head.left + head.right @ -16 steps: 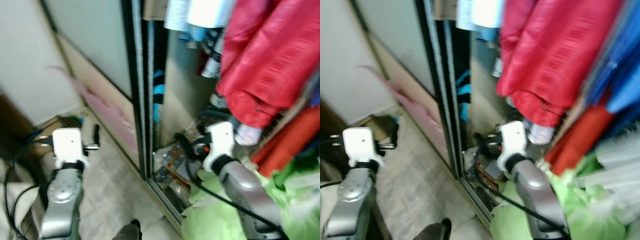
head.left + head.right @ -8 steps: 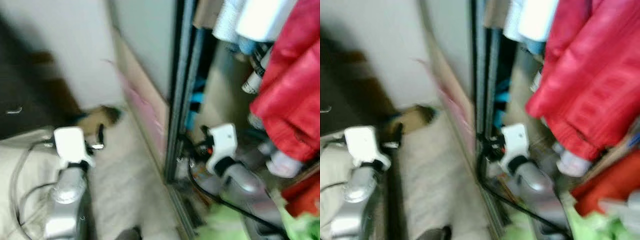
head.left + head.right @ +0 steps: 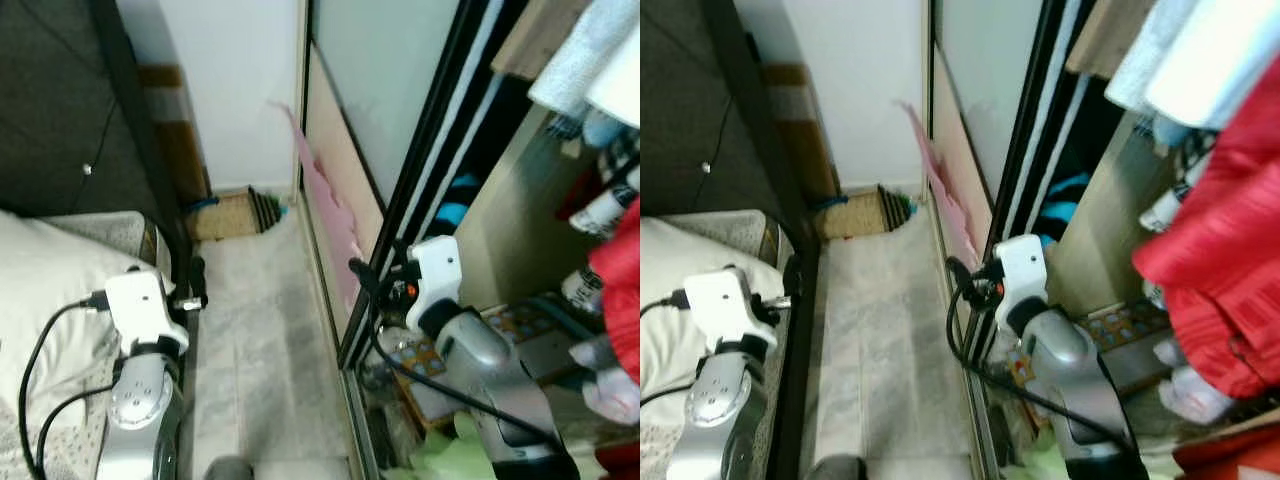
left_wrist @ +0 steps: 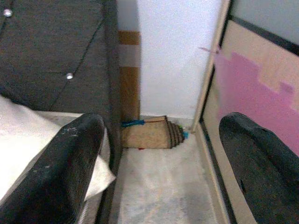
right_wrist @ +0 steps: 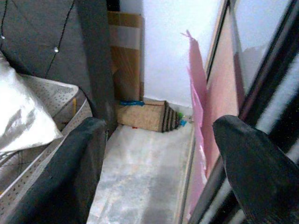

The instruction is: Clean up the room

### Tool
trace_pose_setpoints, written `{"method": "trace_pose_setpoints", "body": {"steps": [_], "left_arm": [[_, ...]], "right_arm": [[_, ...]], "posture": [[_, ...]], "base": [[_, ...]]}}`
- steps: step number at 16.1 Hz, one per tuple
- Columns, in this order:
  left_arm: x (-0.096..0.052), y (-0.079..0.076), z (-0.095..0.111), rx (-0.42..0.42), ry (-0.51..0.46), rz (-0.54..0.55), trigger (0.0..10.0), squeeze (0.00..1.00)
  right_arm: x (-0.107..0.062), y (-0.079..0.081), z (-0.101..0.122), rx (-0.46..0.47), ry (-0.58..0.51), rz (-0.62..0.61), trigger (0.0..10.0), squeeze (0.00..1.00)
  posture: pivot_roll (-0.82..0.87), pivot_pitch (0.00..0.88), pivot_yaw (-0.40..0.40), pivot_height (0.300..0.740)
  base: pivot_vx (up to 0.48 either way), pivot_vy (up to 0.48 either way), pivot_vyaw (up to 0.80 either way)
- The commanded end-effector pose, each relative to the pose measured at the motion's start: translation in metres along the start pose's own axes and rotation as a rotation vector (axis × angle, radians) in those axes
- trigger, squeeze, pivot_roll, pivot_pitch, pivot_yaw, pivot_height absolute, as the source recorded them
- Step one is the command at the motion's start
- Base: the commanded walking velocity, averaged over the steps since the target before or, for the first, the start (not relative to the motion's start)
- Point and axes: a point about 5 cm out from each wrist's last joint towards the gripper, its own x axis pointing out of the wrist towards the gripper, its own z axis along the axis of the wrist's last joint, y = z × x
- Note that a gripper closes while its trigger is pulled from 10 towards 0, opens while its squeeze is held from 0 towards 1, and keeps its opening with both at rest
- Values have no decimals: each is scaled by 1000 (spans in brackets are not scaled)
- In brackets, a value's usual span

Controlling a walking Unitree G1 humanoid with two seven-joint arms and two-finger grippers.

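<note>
While both jaws gape, woven basket (image 4: pixel 152 133) sits on marbled floor (image 3: pixel 255 330).

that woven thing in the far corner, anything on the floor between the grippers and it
Nothing visible: the pale floor runs bare from the left gripper and right gripper to the woven item against the wall.

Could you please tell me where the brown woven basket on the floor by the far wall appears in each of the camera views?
Left eye view: brown woven basket upper left of centre, at the wall's foot.
Right eye view: upper left, beside the bed frame.
Left wrist view: centre, between the fingers.
Right wrist view: centre.
Shared landmark: the pink sheet on the wardrobe door, right of the basket.
</note>
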Motion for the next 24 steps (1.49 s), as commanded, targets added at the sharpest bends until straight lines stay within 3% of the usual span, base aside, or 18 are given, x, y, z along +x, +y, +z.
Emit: {"method": "trace_pose_setpoints", "body": {"steps": [1,11,15,17,22,24], "left_arm": [[1,3,7,5,-27,6,10000,0],[12,0,9,28,-20,-61,10000,0],[11,0,13,67,-44,-62,10000,0],[10,0,15,18,-24,-82,10000,0],[11,8,19,86,-66,-37,10000,0],[13,5,21,71,-65,-26,10000,0]], "right_arm": [[3,1,5,-4,-32,-2,10000,0],[3,-3,2,20,-52,-81,10000,0],[5,-12,2,49,-67,-152,10000,0],[7,-11,7,-11,-93,-149,10000,0],[11,-14,11,2,-115,-141,10000,0],[13,-10,15,-1,-129,-107,10000,0]], "posture": [[91,54,-93,740],[74,53,-38,740],[82,47,-38,740],[81,51,-18,740],[79,75,-15,740],[76,68,-16,740]], "base": [[0,0,0],[0,368,0],[0,0,0],[0,0,800],[0,0,800],[0,0,800]]}}
